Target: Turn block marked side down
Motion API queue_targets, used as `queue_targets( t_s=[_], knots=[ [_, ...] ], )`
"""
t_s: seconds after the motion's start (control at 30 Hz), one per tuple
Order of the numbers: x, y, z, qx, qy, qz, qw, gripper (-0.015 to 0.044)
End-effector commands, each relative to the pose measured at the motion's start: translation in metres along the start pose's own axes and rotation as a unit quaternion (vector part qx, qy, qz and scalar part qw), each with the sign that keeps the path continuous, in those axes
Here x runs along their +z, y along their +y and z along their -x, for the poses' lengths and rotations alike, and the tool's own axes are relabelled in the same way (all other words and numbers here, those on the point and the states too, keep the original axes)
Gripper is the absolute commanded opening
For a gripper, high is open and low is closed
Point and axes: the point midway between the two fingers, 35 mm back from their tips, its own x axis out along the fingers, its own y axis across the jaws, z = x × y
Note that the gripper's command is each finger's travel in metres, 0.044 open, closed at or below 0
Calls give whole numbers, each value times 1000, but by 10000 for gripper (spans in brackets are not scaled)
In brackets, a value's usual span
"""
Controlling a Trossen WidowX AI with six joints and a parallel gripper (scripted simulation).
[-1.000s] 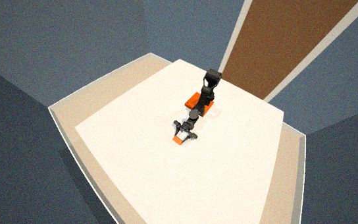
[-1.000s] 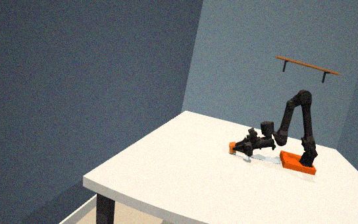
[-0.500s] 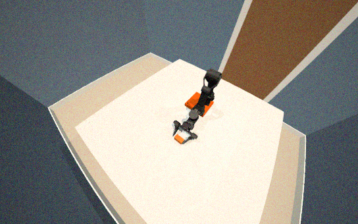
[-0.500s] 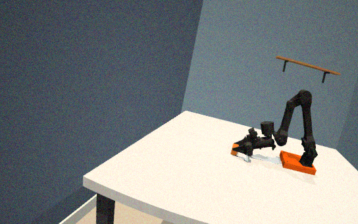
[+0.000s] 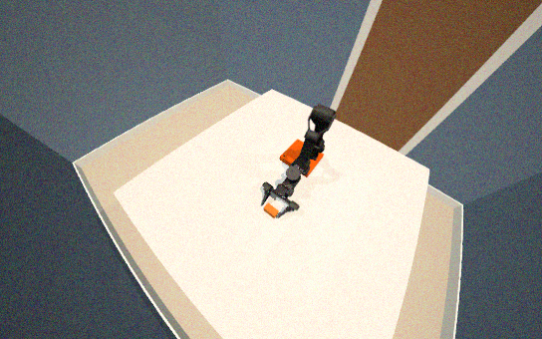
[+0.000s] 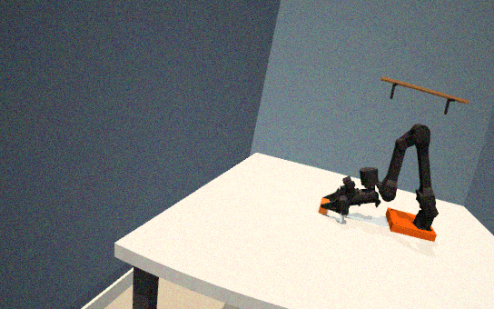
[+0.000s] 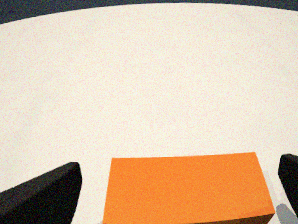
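The orange block (image 5: pixel 270 210) (image 6: pixel 322 209) (image 7: pixel 186 185) rests on the white table (image 5: pixel 219 259) (image 6: pixel 245 236) (image 7: pixel 133 63). My gripper (image 5: pixel 275 204) (image 6: pixel 334 209) (image 7: pixel 184 171) is low at the table and open wide. One finger stands on each side of the block, clear of it. The block's underside is hidden.
The arm's orange base plate (image 5: pixel 289 151) (image 6: pixel 404 224) sits behind the gripper near the table's back edge. A wooden wall shelf (image 6: pixel 422 90) hangs high above the arm. The table's front and left edges drop to the floor.
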Motion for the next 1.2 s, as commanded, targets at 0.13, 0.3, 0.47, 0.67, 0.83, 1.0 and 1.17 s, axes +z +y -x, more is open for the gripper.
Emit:
queue_targets(
  t_s=[0.13,0.3,0.47,0.67,0.83,1.0,1.17],
  knots=[
    [-1,-1,0,-3,2,3,1000,440],
    [-1,-1,0,-3,2,3,1000,440],
    [0,-1,-2,-3,14,3,1000,440],
    [17,1,-6,-3,123,3,992,440],
    [39,0,18,-3,208,1,978,440],
    [55,0,37,-3,241,1,970,440],
    [52,-1,44,-4,262,1,965,440]
  ],
)
